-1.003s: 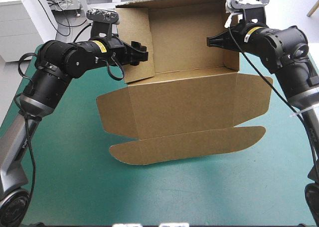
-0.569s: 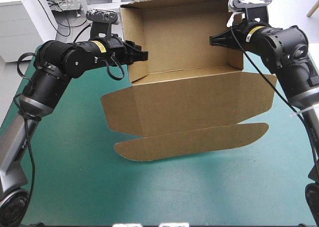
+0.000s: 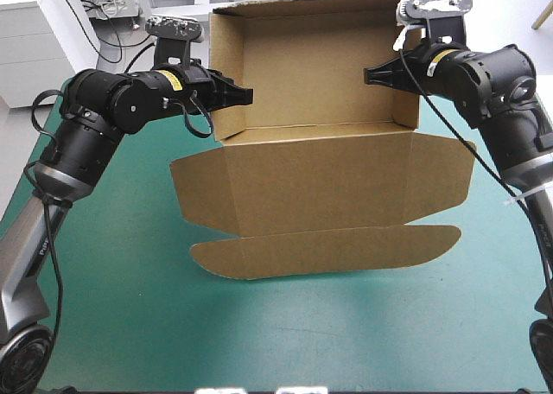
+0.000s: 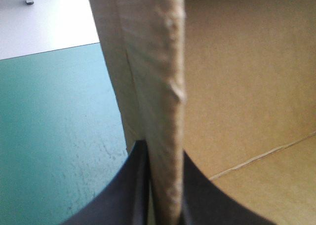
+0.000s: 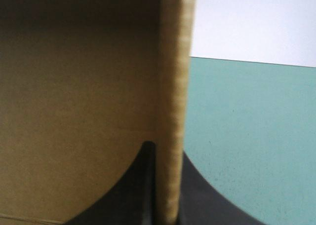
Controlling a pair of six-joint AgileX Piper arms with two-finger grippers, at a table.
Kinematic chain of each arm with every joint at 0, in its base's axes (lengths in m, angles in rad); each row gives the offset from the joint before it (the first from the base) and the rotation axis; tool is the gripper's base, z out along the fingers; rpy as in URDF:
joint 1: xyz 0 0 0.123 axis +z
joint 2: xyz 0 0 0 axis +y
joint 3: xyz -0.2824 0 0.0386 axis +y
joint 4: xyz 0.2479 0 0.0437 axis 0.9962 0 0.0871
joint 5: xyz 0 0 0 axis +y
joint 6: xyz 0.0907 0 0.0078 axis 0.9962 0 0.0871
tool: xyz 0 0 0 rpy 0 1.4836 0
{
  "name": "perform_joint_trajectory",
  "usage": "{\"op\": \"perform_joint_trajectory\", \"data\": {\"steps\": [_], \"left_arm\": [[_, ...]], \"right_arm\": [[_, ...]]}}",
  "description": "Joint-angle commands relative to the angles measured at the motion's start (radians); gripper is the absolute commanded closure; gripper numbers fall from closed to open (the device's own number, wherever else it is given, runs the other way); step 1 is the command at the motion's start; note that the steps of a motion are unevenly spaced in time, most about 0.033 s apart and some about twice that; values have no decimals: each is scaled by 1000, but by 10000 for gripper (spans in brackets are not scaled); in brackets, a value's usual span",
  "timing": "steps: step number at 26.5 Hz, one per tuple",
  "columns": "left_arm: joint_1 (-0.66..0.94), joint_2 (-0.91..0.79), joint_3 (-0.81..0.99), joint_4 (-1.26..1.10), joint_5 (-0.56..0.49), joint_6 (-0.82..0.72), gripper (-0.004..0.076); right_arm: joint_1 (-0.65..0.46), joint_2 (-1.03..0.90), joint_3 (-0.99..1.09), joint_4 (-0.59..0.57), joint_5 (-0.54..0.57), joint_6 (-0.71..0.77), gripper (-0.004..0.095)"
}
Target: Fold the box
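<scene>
Both claws [image 3: 247, 94] [image 3: 368, 73] tight on box [image 3: 320, 174] walls

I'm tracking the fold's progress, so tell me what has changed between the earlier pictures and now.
The left gripper has closed on the left side wall of the box. The flat lid slid slightly sideways on the teal-green cover, right and partly back. Unchanged: the right gripper stays shut on the right side wall, and the lid lies flat.
</scene>
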Motion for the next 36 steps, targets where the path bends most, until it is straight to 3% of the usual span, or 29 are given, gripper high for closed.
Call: {"op": "perform_joint_trajectory", "data": {"steps": [1,6,10,29,32,36], "left_arm": [[-17,-40,-25,-25,-26,53,731],[-15,43,-25,43,137,60,731],[-15,146,-25,46,218,101,731],[-14,352,-27,51,287,101,727],[-7,368,-27,48,307,101,678],[17,370,-27,47,320,91,512]], "right_arm": [[2,-38,-28,36,8,-65,924],[2,22,-28,77,220,-131,924],[2,119,-28,140,222,-136,924],[2,366,-28,231,222,-152,923],[2,367,-28,238,222,-166,916],[2,367,-28,240,222,-171,790]]}}
